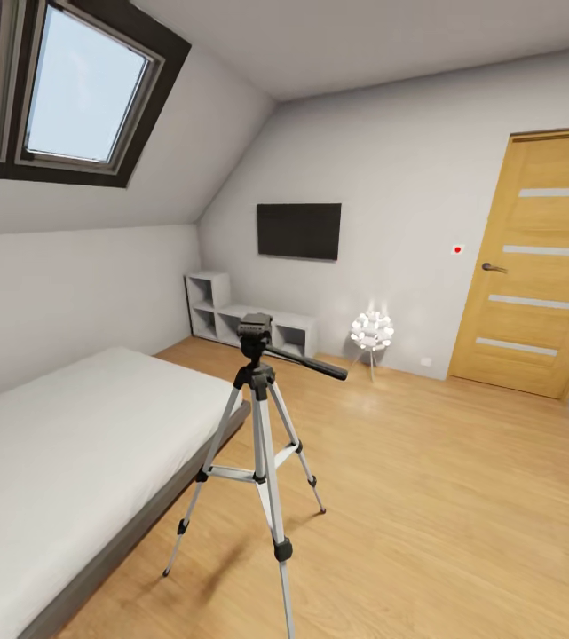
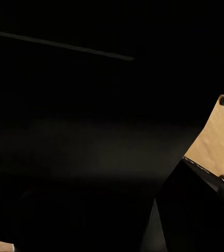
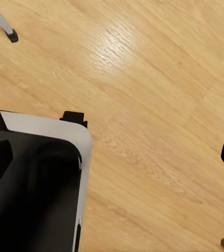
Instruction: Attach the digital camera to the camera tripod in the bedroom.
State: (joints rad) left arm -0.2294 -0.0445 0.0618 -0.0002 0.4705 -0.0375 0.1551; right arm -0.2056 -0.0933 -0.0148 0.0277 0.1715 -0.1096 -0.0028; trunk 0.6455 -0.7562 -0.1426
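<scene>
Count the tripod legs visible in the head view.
3. On the camera tripod: one leg angles toward the bed, one runs back toward the lamp, one comes forward and leaves the bottom edge. None look hidden.

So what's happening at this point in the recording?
Nothing is being handled right now. The head view faces the camera tripod, standing on the wood floor beside the low bed, its pan handle pointing toward the door. Its head looks bare; the camera cannot be made out. The right wrist view looks down at the floor, with a tripod foot at its edge. The left wrist view is mostly dark.
</scene>
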